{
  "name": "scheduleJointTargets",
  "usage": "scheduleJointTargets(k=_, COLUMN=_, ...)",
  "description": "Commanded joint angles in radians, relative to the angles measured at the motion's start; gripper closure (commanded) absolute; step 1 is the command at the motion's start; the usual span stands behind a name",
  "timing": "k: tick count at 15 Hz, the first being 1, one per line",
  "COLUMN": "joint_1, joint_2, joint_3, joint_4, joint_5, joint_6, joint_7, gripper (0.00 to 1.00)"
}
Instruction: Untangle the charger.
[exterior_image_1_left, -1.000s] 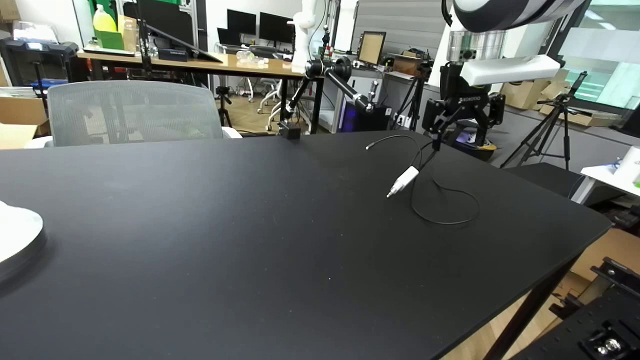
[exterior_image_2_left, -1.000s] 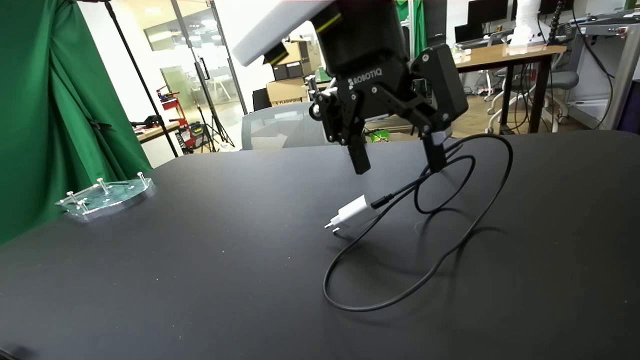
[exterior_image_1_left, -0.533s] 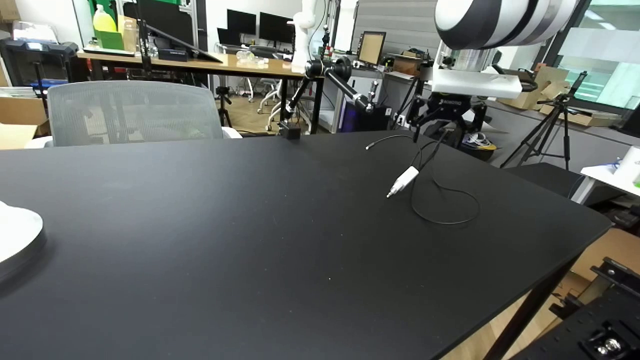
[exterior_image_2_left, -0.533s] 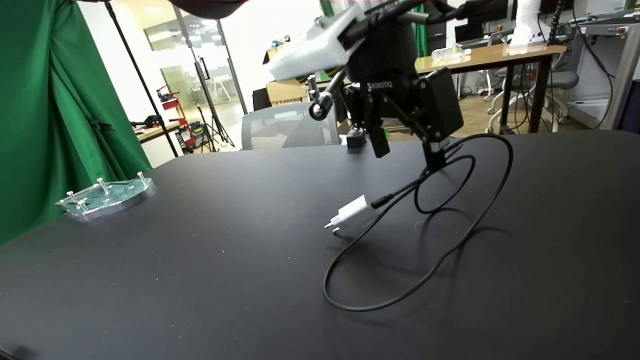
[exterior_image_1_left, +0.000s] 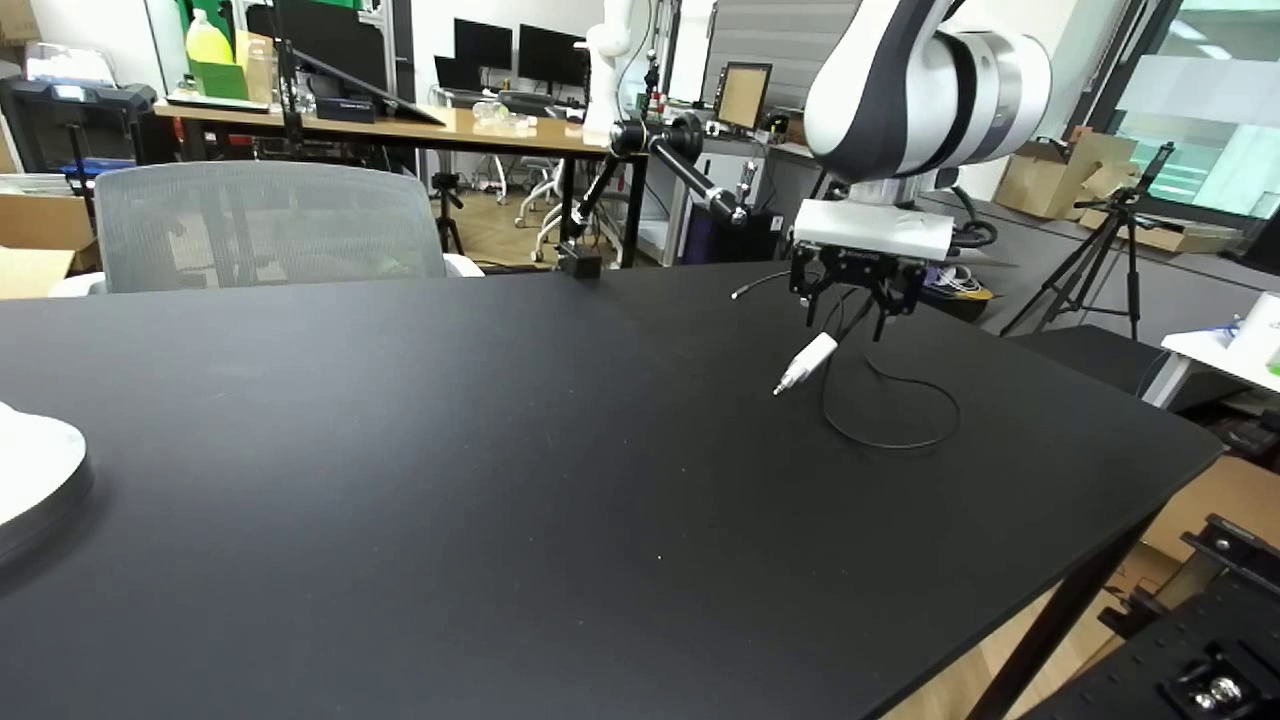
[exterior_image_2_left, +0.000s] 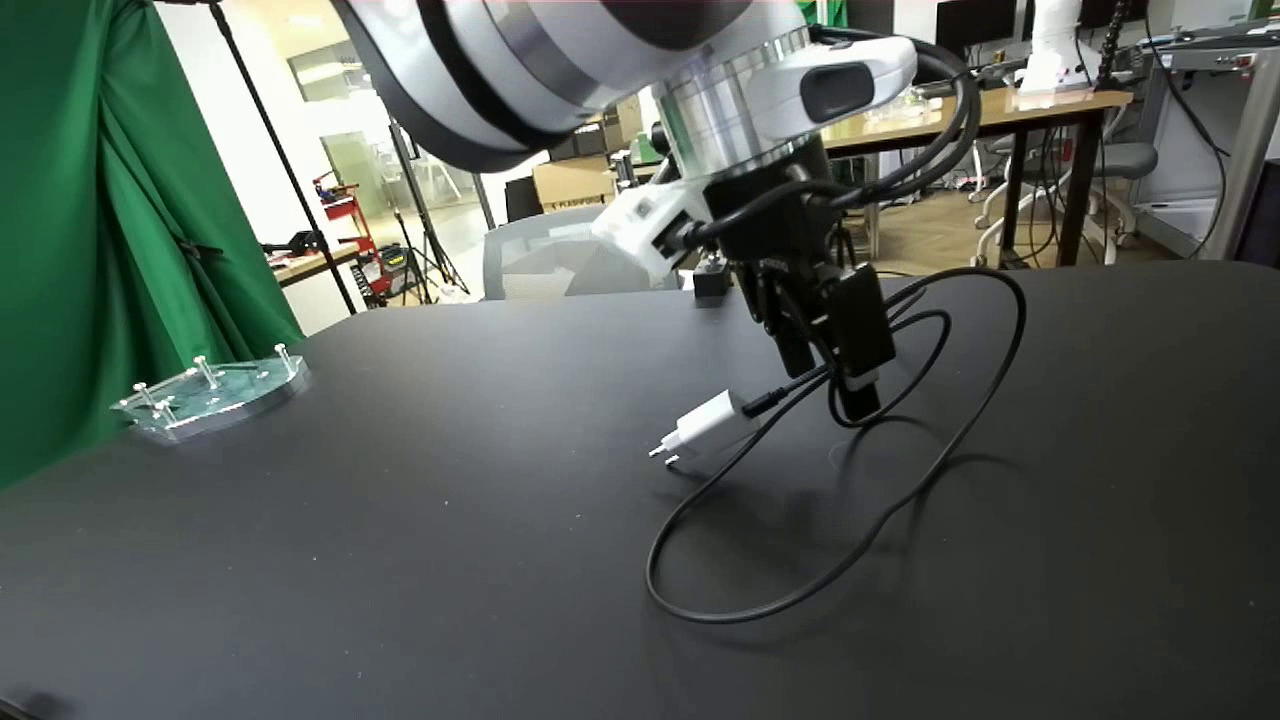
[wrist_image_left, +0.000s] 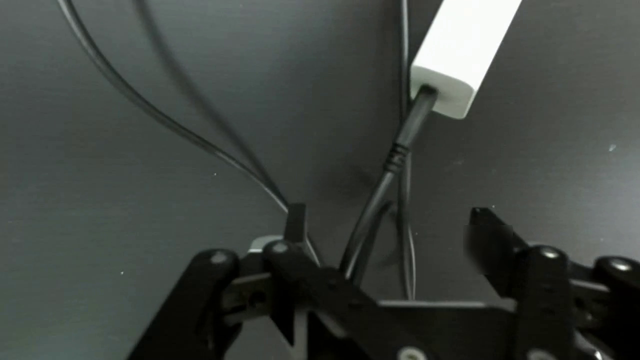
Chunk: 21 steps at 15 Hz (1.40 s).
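Note:
The charger is a thin black cable (exterior_image_1_left: 890, 447) with a white plug block (exterior_image_1_left: 808, 362). In an exterior view, the cable (exterior_image_2_left: 720, 618) makes a large loop and a smaller one, crossing just behind the plug block (exterior_image_2_left: 708, 424). The light connector tip (exterior_image_1_left: 737, 294) lies toward the table's far edge. My gripper (exterior_image_1_left: 845, 327) is open, pointing down, low over the crossing behind the plug; it also shows in an exterior view (exterior_image_2_left: 830, 388). In the wrist view, several cable strands run between the open fingers (wrist_image_left: 389, 216), and the plug block (wrist_image_left: 462, 55) lies ahead. Lower strands are hidden by the gripper.
The black table (exterior_image_1_left: 500, 450) has its right edge near the cable. A clear plate with upright posts (exterior_image_2_left: 215, 395) lies at the table's far left. A white rounded object (exterior_image_1_left: 40, 455) sits at the left. A mesh chair (exterior_image_1_left: 270, 225) and a black arm stand (exterior_image_1_left: 580, 262) are at the far edge.
My gripper has turned and come down over the cable crossing behind the plug. The fingers have begun to close. The charger has not visibly moved.

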Motion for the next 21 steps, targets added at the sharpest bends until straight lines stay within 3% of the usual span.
scheduleJointTargets(k=1, joint_1=0.064, joint_2=0.04, joint_3=-0.035, joint_4=0.027, joint_5=0.037, joint_6=0.0, joint_7=0.063, gripper=0.47)
scheduleJointTargets(k=8, joint_1=0.115, joint_2=0.018, joint_3=-0.05, joint_4=0.003, joint_5=0.046, joint_6=-0.011, joint_7=0.056, gripper=0.95)
scheduleJointTargets(k=9, joint_1=0.118, joint_2=0.013, joint_3=-0.051, joint_4=0.001, joint_5=0.044, joint_6=-0.017, joint_7=0.051, gripper=0.99)
scheduleJointTargets(k=16, joint_1=0.199, joint_2=-0.036, joint_3=-0.07, joint_4=-0.036, joint_5=-0.036, joint_6=-0.076, joint_7=0.028, gripper=0.99)
scheduleJointTargets(k=21, joint_1=0.241, joint_2=-0.101, joint_3=-0.009, joint_4=-0.065, joint_5=-0.121, joint_6=-0.158, joint_7=-0.005, gripper=0.99)
